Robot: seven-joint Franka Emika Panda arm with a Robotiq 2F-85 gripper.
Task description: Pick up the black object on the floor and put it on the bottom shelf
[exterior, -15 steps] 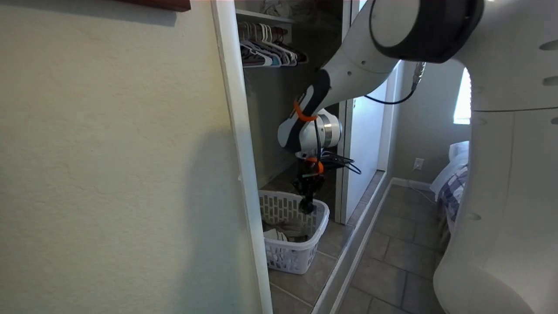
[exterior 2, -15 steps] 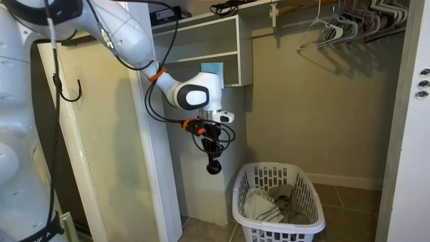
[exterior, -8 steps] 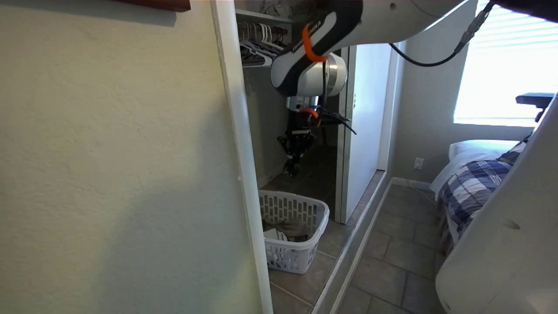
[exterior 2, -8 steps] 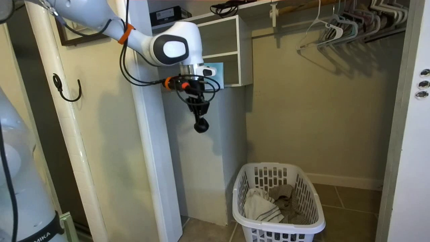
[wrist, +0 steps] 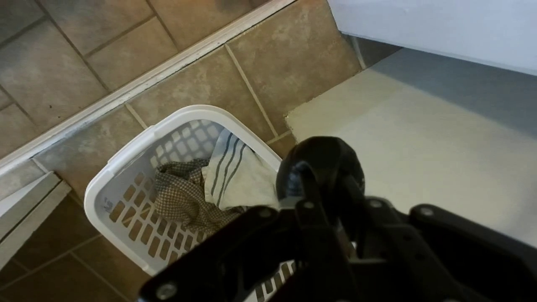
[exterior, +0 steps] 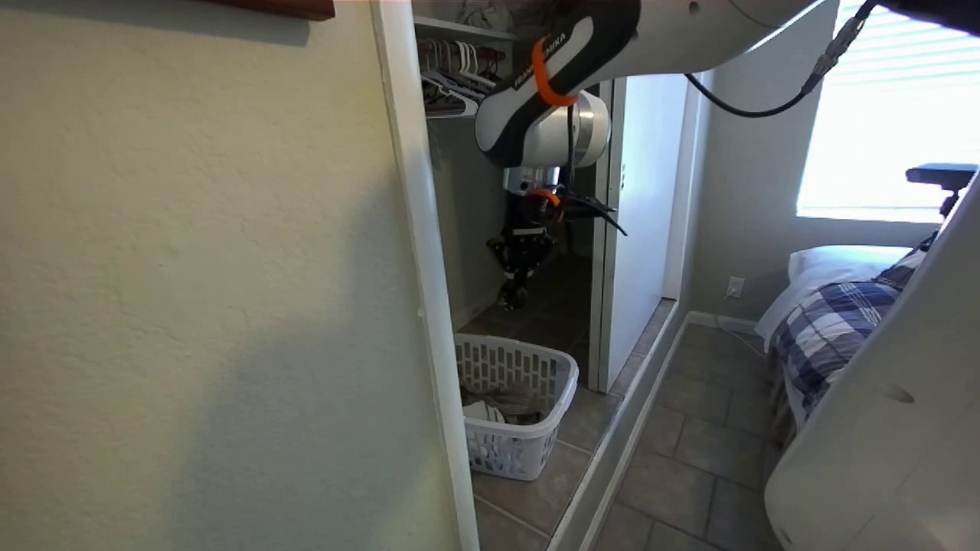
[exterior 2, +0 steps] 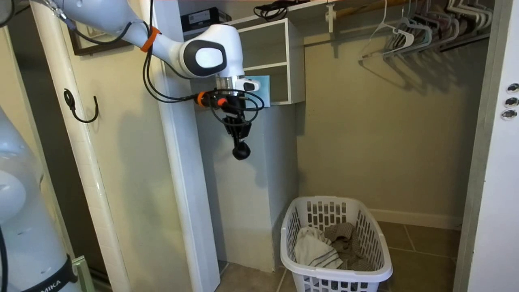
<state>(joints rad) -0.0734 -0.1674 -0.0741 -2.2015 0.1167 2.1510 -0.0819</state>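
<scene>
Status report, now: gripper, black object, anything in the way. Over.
Gripper shut on black object. Held in mid-air, not yet on bottom shelf. Light blue sheet partly across shelf front in an exterior view; may obstruct.

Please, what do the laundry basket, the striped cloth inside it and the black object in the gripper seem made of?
Laundry basket: probably moulded plastic, white satin finish; smooth, evenly slotted.
Striped cloth: fabric, perhaps cotton, matte; soft folds.
Black object: perhaps plastic or rubber, slightly glossy; faint highlights cannot settle which.
</scene>
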